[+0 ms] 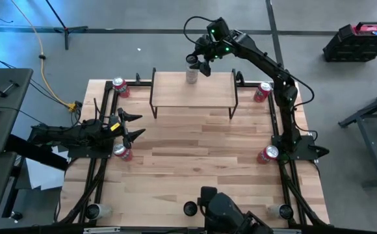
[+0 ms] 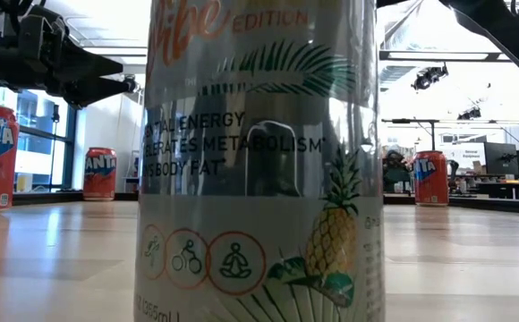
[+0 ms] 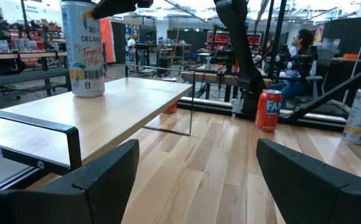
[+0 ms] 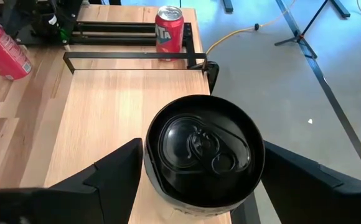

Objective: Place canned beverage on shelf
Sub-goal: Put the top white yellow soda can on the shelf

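Right claw (image 1: pixel 199 63) is tilted over the can (image 1: pixel 192 73), fingers spread on both sides of its top and not pinching it as far as I can tell. That can stands upright on the shelf (image 1: pixel 214 91), close to the back edge. Left claw (image 1: pixel 131 125) sits wide open and empty over by the left side of the table, near a red can (image 1: pixel 121 152). My guess: a full can is fairly heavy, rigid, with slick metal walls, so grab it across the round body, not the rim.
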Robot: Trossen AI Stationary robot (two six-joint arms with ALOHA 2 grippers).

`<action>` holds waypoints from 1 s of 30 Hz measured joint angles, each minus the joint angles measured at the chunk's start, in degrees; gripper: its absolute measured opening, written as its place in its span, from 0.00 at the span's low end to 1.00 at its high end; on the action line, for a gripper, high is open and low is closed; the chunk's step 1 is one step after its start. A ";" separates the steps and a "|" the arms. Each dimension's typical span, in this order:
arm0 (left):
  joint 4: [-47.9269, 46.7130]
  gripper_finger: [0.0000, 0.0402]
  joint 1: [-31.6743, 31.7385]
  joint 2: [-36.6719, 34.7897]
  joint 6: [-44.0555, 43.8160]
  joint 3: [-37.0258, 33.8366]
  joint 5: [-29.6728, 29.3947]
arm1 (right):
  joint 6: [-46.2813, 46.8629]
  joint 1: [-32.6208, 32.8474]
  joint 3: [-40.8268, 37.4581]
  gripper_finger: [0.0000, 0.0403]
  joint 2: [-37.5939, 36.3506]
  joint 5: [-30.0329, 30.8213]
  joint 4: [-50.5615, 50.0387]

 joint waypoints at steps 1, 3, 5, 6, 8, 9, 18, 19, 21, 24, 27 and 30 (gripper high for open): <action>0.02 0.78 0.00 -0.02 0.00 0.00 0.00 | 0.00 0.09 0.00 0.72 -0.06 0.23 -0.13; 0.00 0.78 0.02 -0.02 0.00 0.00 0.00 | -0.06 0.27 0.02 0.72 -0.30 1.03 -0.33; 0.02 0.78 0.00 -0.02 0.00 0.00 0.00 | -0.76 0.40 0.04 0.72 -0.64 2.58 -0.95; 0.00 0.78 0.01 -0.02 0.00 0.00 0.00 | -0.87 0.49 0.04 0.72 -0.89 2.92 -0.95; 0.02 0.78 0.00 0.00 0.00 0.00 0.00 | -0.87 0.64 0.07 0.72 -1.10 2.64 -0.93; 0.02 0.78 0.00 -0.02 -0.02 0.00 0.00 | -0.80 0.64 0.07 0.72 -1.10 2.31 -0.93; 0.00 0.78 0.01 -0.02 0.00 0.00 0.00 | 0.49 0.64 0.07 0.72 -1.10 2.72 -1.41; 0.02 0.78 0.00 -0.02 0.00 0.00 0.00 | 1.02 0.64 0.07 0.72 -1.10 2.69 -1.43; 0.00 0.78 0.01 -0.02 0.00 0.00 0.00 | 1.63 0.66 0.07 0.72 -0.91 2.71 -1.51; 0.01 0.78 0.00 0.00 -0.01 0.00 0.00 | 2.86 0.88 0.04 0.72 -0.73 2.82 -2.01; 0.02 0.78 0.00 -0.02 -0.01 0.00 0.00 | 4.34 1.04 0.04 0.72 -0.82 3.83 -1.04; 0.00 0.78 -0.01 0.00 0.00 0.00 0.00 | 6.78 1.34 0.04 0.72 -0.86 5.66 -0.59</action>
